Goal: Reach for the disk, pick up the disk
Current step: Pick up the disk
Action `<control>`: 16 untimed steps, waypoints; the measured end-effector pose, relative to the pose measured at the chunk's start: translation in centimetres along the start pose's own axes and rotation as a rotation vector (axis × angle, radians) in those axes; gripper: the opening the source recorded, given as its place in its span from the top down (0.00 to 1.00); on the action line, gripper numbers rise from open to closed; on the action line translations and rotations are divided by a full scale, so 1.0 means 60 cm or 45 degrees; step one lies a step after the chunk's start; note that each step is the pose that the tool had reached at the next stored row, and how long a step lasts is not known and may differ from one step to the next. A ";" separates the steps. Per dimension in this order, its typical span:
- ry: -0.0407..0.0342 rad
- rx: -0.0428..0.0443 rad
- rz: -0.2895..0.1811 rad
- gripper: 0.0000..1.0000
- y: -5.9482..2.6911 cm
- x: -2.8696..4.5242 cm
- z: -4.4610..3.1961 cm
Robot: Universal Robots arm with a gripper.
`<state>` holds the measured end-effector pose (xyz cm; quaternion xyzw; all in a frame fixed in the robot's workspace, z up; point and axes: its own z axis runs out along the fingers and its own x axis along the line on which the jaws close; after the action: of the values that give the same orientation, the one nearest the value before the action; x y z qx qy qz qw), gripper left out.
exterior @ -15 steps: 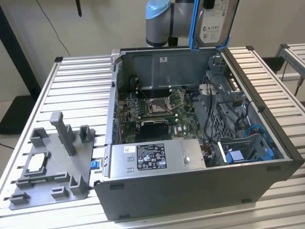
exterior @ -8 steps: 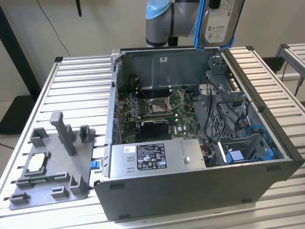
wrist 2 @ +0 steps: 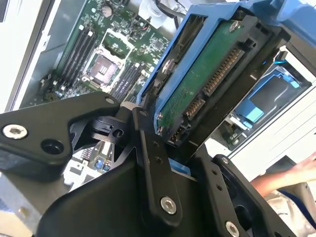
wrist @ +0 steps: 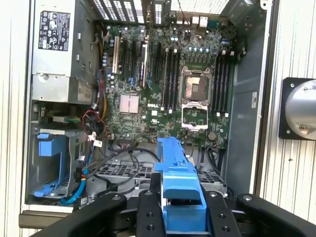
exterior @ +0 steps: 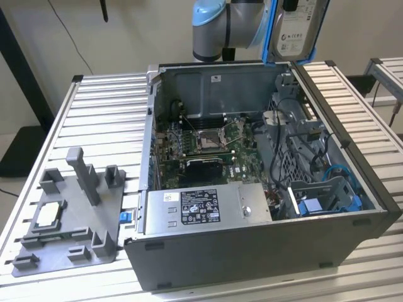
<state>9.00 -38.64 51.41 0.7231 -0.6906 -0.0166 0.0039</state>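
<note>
Printed labels on the disk (exterior: 296, 30) and on the power supply box (exterior: 208, 207) (all lettering illegible)

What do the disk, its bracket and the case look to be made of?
Disk: metal body, silver-grey with a white paper label; a green circuit board covers its underside. Bracket: glossy blue, moulded shape, likely plastic; the claw is shut on it. Case: dark grey, flat matt panels, probably painted sheet metal.
</note>
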 end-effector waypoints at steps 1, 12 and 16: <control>0.0000 0.000 0.000 1.00 0.000 0.000 0.000; 0.0002 0.000 0.000 1.00 0.000 0.004 0.000; 0.0001 0.000 0.000 1.00 0.001 0.013 0.000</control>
<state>9.00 -39.44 51.41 0.7231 -0.6905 -0.0166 0.0039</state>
